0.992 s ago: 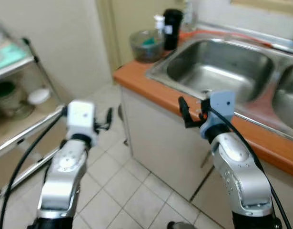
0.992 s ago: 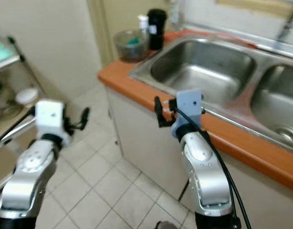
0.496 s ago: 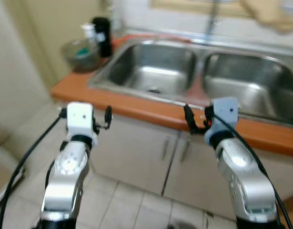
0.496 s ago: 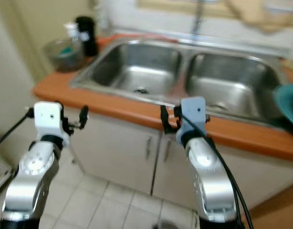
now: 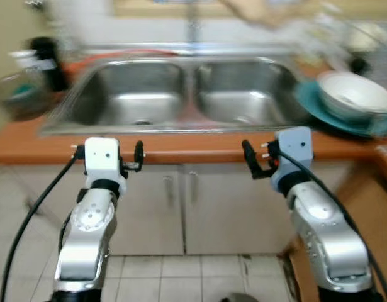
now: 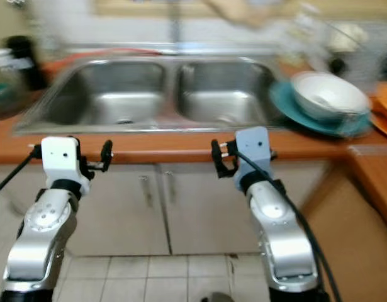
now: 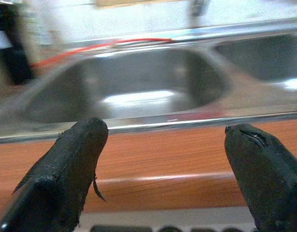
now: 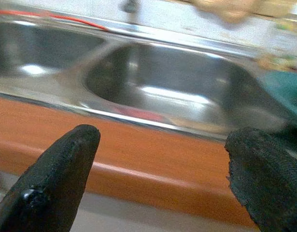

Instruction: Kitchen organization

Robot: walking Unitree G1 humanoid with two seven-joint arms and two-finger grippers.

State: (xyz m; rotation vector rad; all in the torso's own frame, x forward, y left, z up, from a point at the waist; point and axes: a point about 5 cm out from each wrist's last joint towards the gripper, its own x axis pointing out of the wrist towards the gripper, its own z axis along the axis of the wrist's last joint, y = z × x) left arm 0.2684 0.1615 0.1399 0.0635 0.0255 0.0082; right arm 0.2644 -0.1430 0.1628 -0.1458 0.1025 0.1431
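- Both grippers empty, fingers spread: left gripper [image 5: 106, 151] lower left, right gripper [image 5: 256, 158] lower centre, both short of the bench [image 5: 180, 146] edge.
- Your likely targets: bowl [image 5: 355, 95] on teal plate [image 5: 319, 108], upper right, beside the sink [image 5: 180, 94].
- View is blurred; settle, square up to the bench, then reach right.
- No readable labels.
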